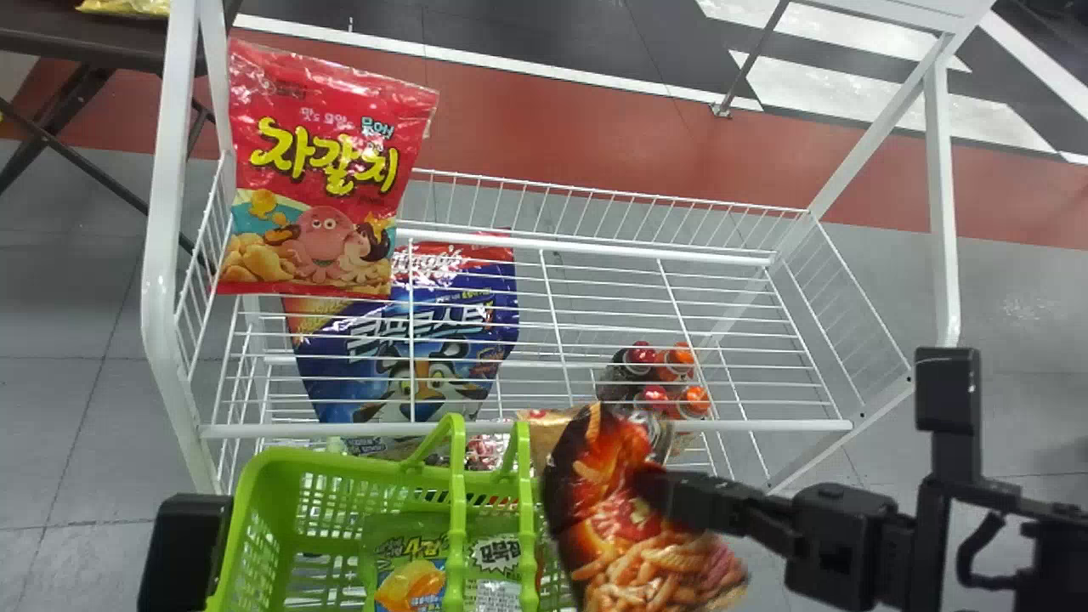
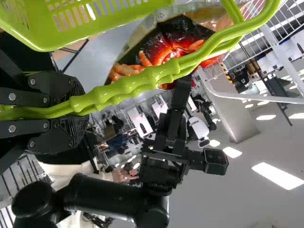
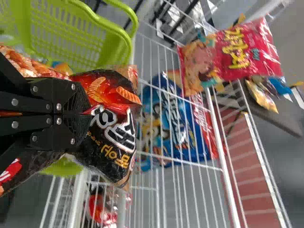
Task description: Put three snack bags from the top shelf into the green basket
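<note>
Dark bag held by the basket's right side

The right gripper (image 1: 671, 501) has its jaws closed on a dark snack bag (image 1: 629, 544), pinching it so the film creases around them. The bag hangs tilted at the right side of the green basket (image 1: 280, 463), overlapping its rim in the head view; whether any of it is over the opening, I cannot tell.

The left gripper (image 2: 78, 107) has its jaws closed around the basket's two raised handles (image 2: 166, 73), which lie together between them. Inside the basket is green packaging (image 1: 408, 574) with a yellow picture; I cannot tell whether it is one bag or more.

A red bag (image 1: 327, 170) stands at the left end of the white wire rack's (image 1: 527, 429) top shelf, leaning slightly. Seen through the wires, a blue bag (image 1: 408, 348) lies lower down on the left, and bottles (image 1: 659, 378) with red and orange caps are lower down on the right. Behind on the left is a dark table (image 1: 93, 38) bearing a yellow packet (image 1: 127, 7).
</note>
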Motion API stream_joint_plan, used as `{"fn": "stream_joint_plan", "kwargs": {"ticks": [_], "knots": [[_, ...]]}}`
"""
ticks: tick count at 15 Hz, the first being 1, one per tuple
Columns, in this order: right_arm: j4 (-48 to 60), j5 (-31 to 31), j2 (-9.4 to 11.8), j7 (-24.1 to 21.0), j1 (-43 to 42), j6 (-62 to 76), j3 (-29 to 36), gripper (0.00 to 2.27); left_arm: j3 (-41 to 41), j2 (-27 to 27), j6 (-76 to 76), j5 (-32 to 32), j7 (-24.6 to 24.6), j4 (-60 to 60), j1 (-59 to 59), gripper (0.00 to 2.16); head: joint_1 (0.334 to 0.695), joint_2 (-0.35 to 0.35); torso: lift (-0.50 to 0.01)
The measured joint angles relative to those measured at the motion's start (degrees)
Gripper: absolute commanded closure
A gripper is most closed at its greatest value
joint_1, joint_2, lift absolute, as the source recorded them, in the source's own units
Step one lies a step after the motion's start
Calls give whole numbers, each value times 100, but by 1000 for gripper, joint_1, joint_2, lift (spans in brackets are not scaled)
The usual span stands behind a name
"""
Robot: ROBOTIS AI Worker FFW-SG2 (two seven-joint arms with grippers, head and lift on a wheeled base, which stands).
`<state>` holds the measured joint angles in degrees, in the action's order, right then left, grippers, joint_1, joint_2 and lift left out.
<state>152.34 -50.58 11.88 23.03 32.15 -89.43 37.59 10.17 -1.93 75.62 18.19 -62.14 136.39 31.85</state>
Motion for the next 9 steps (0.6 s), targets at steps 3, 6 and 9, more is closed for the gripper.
{"fn": "stream_joint_plan", "kwargs": {"ticks": [3, 6, 9], "knots": [[-205, 162, -18, 31, 203, -1, -711, 2243, 23, 0, -7, 0, 8, 4, 9, 1409, 695, -350, -46], [-562, 622, -7, 132, 225, -1, -1322, 2243, 29, 0, -7, -14, 2, 41, 43, 1409, 695, -350, -46], [-960, 1209, 153, 129, 163, -1, -1854, 2243, 29, 0, -7, -18, -18, 53, 65, 1409, 695, -350, -46]]}}
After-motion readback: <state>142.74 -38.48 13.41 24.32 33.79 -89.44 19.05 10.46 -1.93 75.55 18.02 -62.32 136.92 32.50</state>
